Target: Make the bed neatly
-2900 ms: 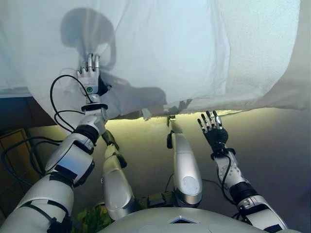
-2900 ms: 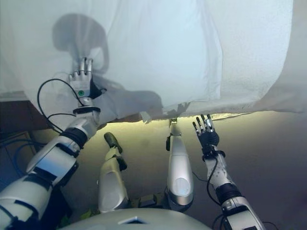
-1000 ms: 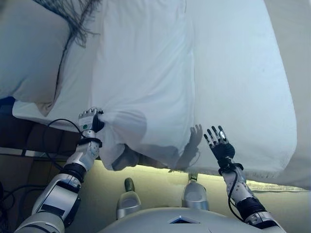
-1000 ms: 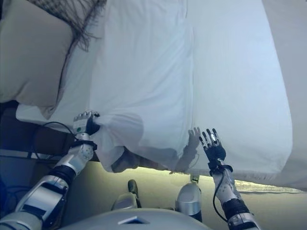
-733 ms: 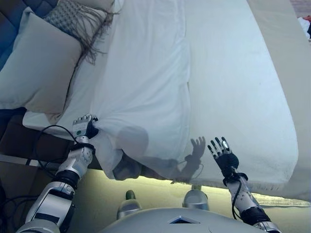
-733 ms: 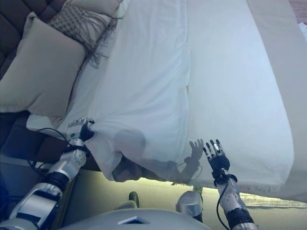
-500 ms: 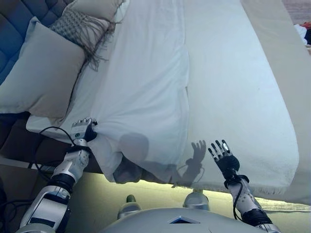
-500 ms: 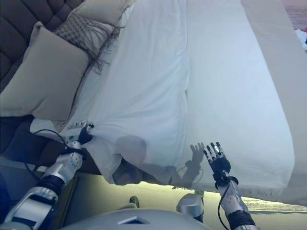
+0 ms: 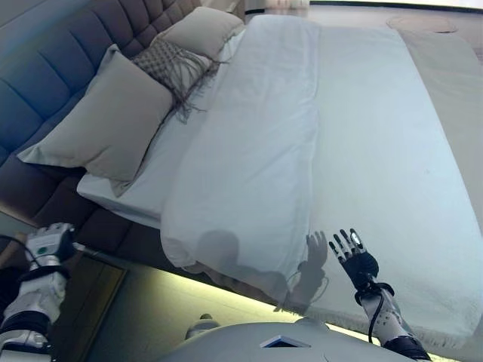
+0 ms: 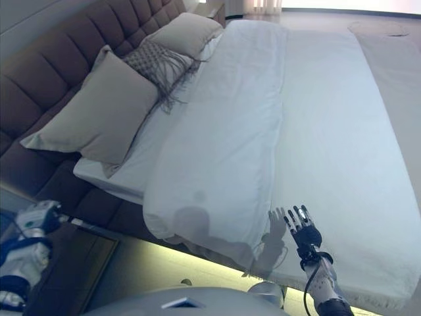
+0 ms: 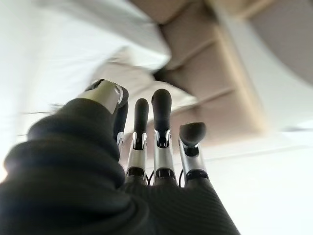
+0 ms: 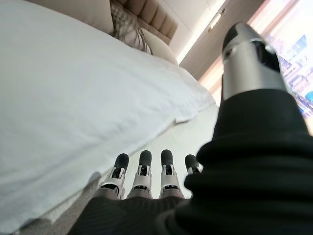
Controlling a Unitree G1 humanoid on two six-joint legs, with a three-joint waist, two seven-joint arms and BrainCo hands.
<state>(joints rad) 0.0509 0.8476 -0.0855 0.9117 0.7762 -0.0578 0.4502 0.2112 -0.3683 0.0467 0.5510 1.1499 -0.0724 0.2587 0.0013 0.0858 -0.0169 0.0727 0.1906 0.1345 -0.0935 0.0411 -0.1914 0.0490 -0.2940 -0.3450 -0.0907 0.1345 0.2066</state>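
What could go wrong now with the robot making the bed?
The white duvet lies folded over on the pillow half, its corner drooping off the near edge; left alone, it may slide down further. Neither hand holds it: the left hand hangs off the bed beside the headboard, and the right hand is open over the bare sheet. A blind grab could also knock the pillows crooked.

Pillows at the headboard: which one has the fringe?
The middle pillow, dark and patterned with long fringe, between the large plain pillow nearer the robot and the plain pillow farther away.
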